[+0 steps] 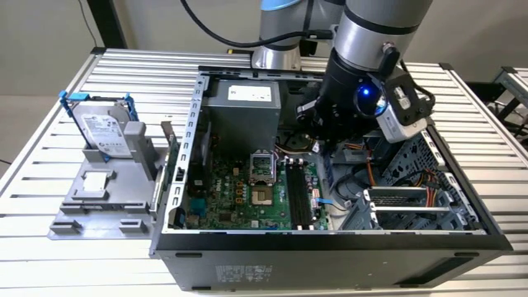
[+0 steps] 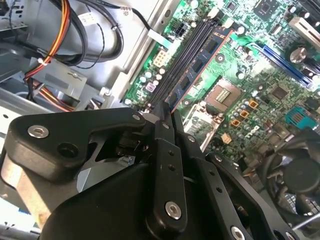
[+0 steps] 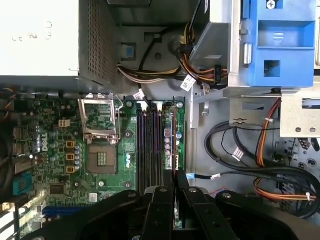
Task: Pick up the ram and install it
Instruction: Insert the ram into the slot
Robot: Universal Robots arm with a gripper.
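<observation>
The ram (image 2: 200,62), a thin stick with dark chips, hangs from my gripper on the side of the black slots (image 2: 182,57) away from the CPU socket (image 2: 222,95). It is held up above the green motherboard (image 1: 239,198). My gripper (image 2: 167,107) is inside the open computer case, above the end of the slots (image 1: 298,192). Its black fingers (image 3: 162,200) are pressed together, and the gripper (image 3: 174,175) holds the ram between the tips. The ram's near end is gripped between the fingertips in the second wrist view. In the exterior view the gripper (image 1: 320,145) hangs below the wrist over the far end of the slots.
A silver hard drive (image 1: 103,130) in a blue-handled frame stands on a grey fixture at the exterior view's left. The power supply (image 1: 239,111) fills the case's far side. Cable bundles (image 2: 75,35) and a metal drive cage (image 1: 412,198) crowd the side beyond the slots.
</observation>
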